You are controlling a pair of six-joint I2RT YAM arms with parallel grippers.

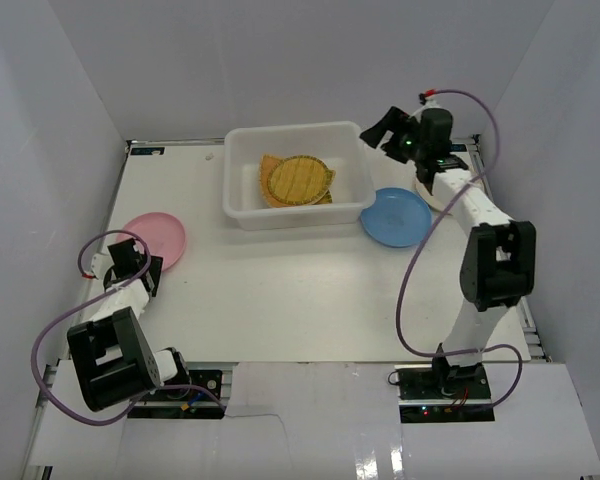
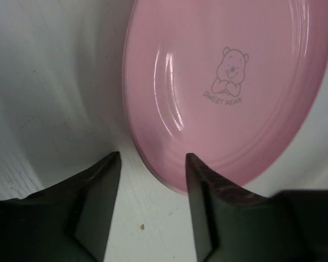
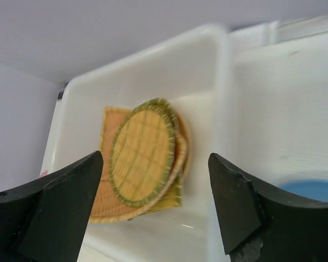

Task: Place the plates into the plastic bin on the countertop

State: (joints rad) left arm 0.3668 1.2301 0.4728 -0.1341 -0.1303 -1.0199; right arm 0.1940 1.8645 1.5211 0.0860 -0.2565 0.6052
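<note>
Plain grey walls [image 1: 280, 60] stand on three sides.

Hidden from me, or cut short

The pink plate [image 2: 229, 82] runs off my left wrist view at top and right. The blue plate [image 3: 317, 190] is a sliver behind my right fingers [image 3: 240, 202]. The cream plate [image 1: 427, 195] lies mostly under my right arm [image 1: 475, 210]. The round bamboo tray [image 3: 142, 161] covers the lower trays [image 3: 106, 204], though a square one's corners and another round rim show past it.

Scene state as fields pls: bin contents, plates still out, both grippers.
bin: plastic bin, translucent white
in bin: stacked woven trays, round green-rimmed one on top
outside bin: pink plate at left; blue plate just right of the bin
left gripper: open, pink plate's rim between the fingers, not clamped
right gripper: open, empty, raised near the bin's right end
</note>
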